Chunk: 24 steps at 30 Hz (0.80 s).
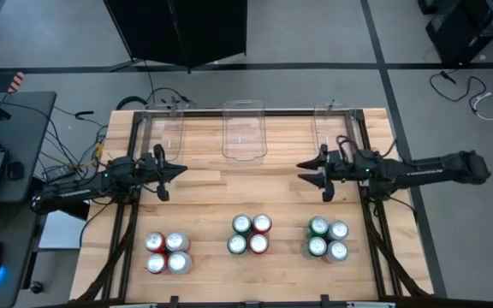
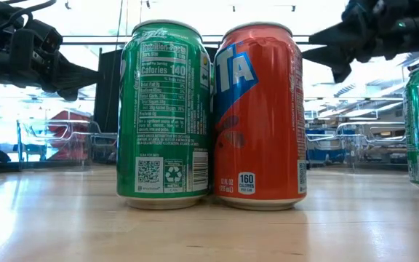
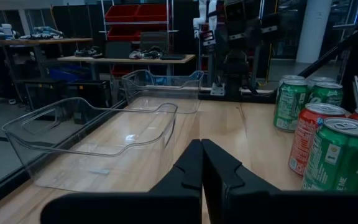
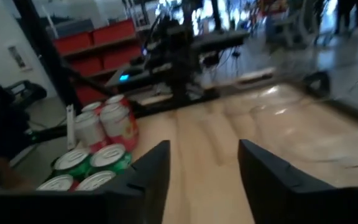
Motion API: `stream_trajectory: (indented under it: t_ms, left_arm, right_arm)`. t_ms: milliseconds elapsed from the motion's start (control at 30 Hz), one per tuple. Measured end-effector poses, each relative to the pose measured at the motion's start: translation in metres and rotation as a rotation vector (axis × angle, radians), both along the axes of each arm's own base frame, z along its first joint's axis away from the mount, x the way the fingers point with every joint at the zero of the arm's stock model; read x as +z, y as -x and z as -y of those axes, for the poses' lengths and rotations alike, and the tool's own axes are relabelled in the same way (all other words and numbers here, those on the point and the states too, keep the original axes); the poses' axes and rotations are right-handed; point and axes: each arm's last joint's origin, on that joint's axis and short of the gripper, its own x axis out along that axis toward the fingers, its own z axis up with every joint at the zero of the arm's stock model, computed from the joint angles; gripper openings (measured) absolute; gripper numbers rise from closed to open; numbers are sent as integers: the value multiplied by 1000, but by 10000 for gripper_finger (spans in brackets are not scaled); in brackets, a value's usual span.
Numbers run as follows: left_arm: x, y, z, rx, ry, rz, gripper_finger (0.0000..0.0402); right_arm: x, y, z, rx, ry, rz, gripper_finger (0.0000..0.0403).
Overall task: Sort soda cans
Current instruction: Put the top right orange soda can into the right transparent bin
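Twelve soda cans stand upright on the wooden table (image 1: 221, 201), gathered in three tight clusters of four along its near edge. Nearest the left corner, the left cluster (image 1: 167, 252) shows red and silver-white tops packed together. At the middle of that edge, the middle cluster (image 1: 250, 234) mixes green and red cans; from table height, a green can (image 2: 167, 113) and a red can (image 2: 260, 116) of it stand touching side by side. Toward the right corner, the right cluster (image 1: 327, 239) holds green and silver-white cans.

Three clear plastic bins line the far edge: the left bin (image 1: 166, 130), the centre bin (image 1: 244, 130) and the right bin (image 1: 333, 127).

Both arms hover above the table's middle band, well apart from the cans. Reaching in from the left edge, the left gripper (image 1: 175, 172) has its fingers (image 3: 191, 168) pressed together, with nothing between them. Reaching in from the right edge, the right gripper (image 1: 305, 171) has its fingers (image 4: 149, 171) partly open, also empty.
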Motion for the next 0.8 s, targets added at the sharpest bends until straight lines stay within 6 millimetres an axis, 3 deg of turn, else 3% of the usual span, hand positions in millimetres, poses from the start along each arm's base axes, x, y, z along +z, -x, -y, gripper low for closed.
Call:
stream_trajectory:
  t_ms: [433,800]
  left_arm:
    - [0,0,0,0,0,0,2]
    - [0,0,0,0,0,0,2]
  right_arm:
    - [9,-80,-57,211,-14,-218,279]
    - [8,-132,-98,250,69,-542,307]
